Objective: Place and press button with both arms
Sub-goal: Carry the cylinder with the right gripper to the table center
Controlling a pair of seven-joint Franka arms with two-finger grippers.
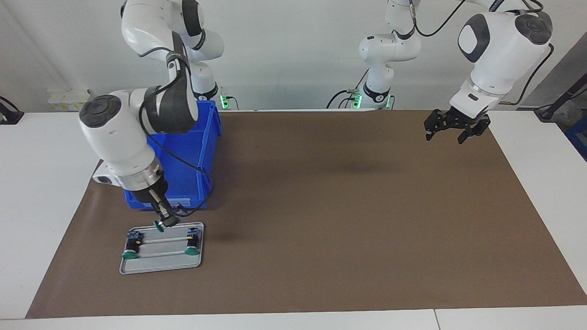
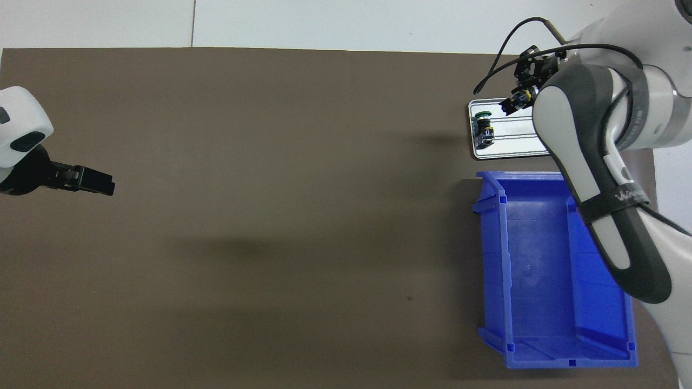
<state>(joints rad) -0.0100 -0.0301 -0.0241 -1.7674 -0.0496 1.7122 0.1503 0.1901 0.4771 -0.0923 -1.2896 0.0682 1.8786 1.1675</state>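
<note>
A small metal tray [image 1: 160, 259] lies on the brown mat near the right arm's end of the table. Two buttons with green caps lie on it, one [image 1: 131, 246] at each end [image 1: 192, 243]. My right gripper [image 1: 166, 219] is shut on a third button [image 1: 158, 223] and holds it tilted, high over the tray's edge nearest the robots. In the overhead view the right gripper [image 2: 520, 98] is over the tray [image 2: 508, 146], one button [image 2: 483, 131] shows and the arm hides the other. My left gripper [image 1: 445, 136] hangs open and empty over the mat [image 2: 102, 183], waiting.
An empty blue bin [image 1: 195, 151] stands on the mat right beside the tray, nearer to the robots; it also shows in the overhead view [image 2: 540, 270]. The brown mat [image 1: 344, 206] covers most of the white table.
</note>
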